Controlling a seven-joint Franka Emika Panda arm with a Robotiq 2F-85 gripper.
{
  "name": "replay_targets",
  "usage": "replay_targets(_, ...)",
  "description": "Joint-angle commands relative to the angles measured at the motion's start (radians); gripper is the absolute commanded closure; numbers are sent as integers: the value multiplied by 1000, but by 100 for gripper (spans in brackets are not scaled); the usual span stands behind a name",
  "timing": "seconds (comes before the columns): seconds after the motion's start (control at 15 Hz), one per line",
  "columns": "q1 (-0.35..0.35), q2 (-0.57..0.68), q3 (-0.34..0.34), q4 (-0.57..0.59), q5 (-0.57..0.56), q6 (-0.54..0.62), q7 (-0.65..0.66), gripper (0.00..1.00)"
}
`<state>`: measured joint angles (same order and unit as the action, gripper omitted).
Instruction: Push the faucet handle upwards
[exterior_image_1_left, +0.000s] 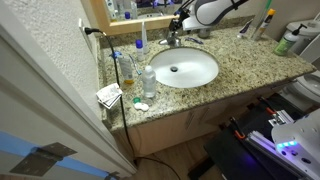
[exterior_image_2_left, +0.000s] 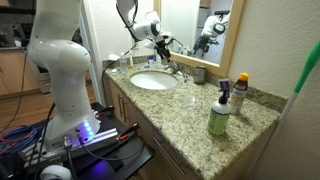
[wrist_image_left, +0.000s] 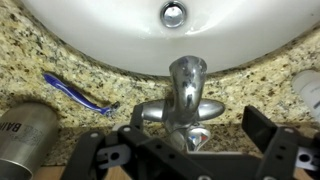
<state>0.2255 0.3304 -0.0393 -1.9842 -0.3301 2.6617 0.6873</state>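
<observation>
Hand (wrist_image_left: 190, 157) spread wide apart, faucet handle (wrist_image_left: 196, 136) centred in its gap.

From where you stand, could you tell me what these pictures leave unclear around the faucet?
Faucet handle: wrist view, base partly covered by the gripper; too small in both exterior views.
Whether gripper touches handle: hidden under the gripper's own frame.
Can: wrist view, cut by left edge, label only partly readable.
White object: wrist view, cut by right edge.
</observation>
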Motion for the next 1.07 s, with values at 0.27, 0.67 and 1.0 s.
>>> replay_targets(0.27, 71, 71, -95, 63, -67, 100, 104, 53)
replay_targets(0.67, 59, 37, -59, 31, 12, 68, 59, 95)
replay_targets(1.0, 26, -15, -49, 3, 146, 113, 37, 93)
